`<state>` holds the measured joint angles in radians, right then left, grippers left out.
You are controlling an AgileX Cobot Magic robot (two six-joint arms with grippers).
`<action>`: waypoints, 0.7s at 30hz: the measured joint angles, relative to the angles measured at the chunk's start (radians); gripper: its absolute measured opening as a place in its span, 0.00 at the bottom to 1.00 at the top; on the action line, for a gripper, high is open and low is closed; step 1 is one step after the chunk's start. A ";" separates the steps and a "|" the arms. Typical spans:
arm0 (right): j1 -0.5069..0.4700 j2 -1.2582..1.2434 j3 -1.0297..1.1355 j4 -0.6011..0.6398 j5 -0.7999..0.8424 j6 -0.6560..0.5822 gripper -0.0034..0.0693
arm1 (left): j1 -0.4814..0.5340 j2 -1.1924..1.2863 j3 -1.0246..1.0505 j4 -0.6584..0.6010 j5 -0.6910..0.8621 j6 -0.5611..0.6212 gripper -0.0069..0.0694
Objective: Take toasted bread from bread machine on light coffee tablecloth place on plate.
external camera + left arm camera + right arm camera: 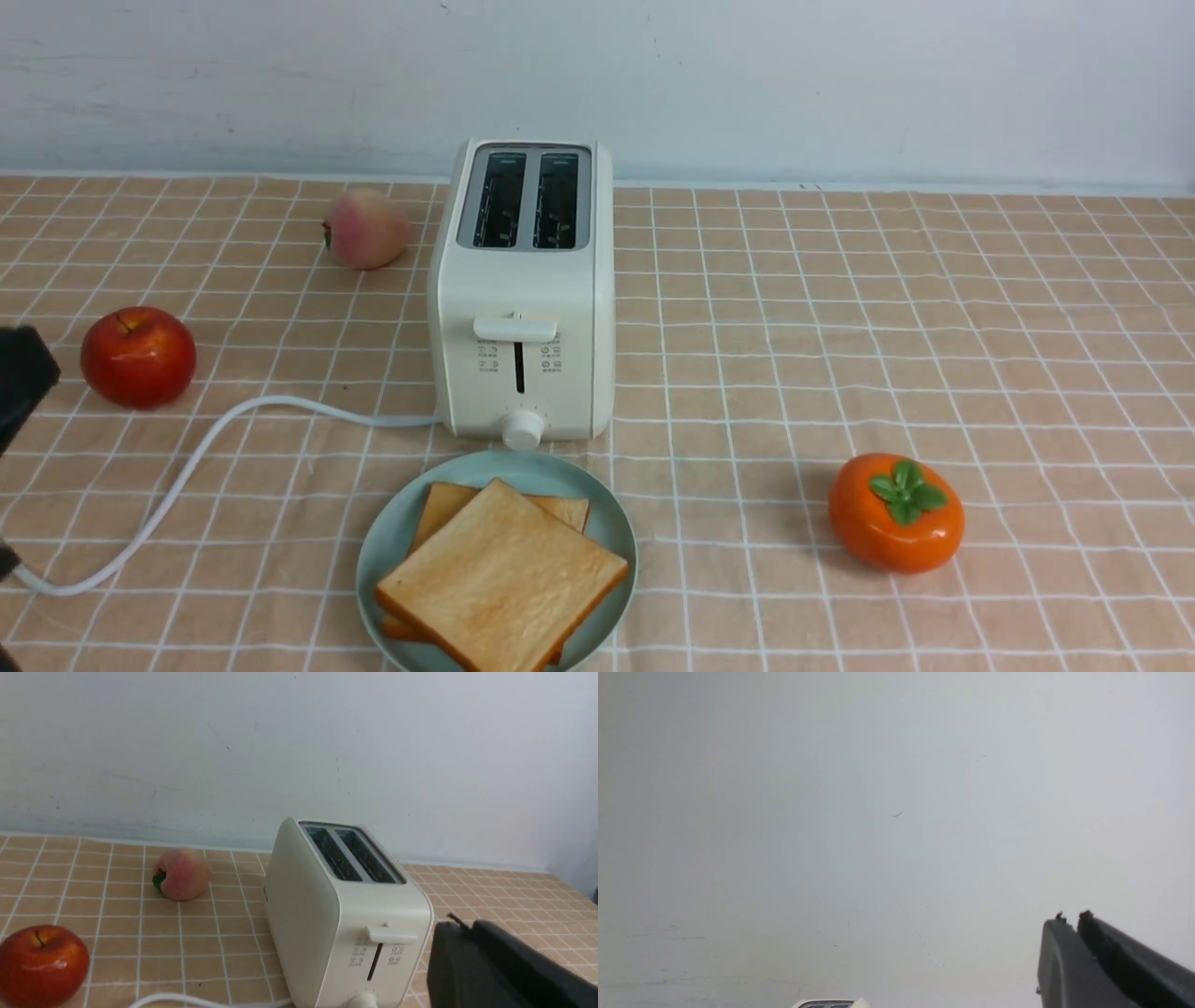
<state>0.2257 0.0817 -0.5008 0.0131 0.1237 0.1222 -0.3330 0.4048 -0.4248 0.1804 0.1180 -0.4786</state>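
Observation:
Two slices of toasted bread point(501, 579) lie stacked on the pale teal plate point(609, 527), just in front of the cream-white bread machine point(523, 289). Both toaster slots look empty in the front view and in the left wrist view point(350, 905). The light coffee tablecloth point(840, 327) covers the table. My left gripper point(460, 926) is shut and empty, held back at the left edge of the front view point(23, 373). My right gripper point(1069, 919) is shut and empty, raised and facing the wall; it is out of the front view.
A red apple point(138, 357) and a peach point(364, 229) lie left of the toaster. An orange persimmon point(896, 511) sits at the right front. The white cord point(187, 467) runs from the toaster to the left front edge.

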 joint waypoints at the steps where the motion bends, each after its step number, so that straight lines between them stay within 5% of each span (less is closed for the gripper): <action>1: 0.000 0.000 0.000 -0.002 0.002 0.000 0.11 | 0.012 -0.032 0.042 -0.015 -0.002 0.000 0.12; 11: 0.000 0.000 0.000 -0.002 0.003 0.000 0.12 | 0.253 -0.392 0.443 -0.207 0.076 0.070 0.13; 15: 0.000 0.000 0.001 -0.002 0.004 0.000 0.13 | 0.269 -0.414 0.456 -0.190 0.246 0.097 0.14; 21: 0.000 0.000 0.001 -0.002 0.005 0.000 0.14 | 0.269 -0.414 0.456 -0.180 0.270 0.099 0.14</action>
<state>0.2257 0.0817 -0.5000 0.0112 0.1282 0.1222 -0.0635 -0.0095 0.0313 0.0000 0.3878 -0.3801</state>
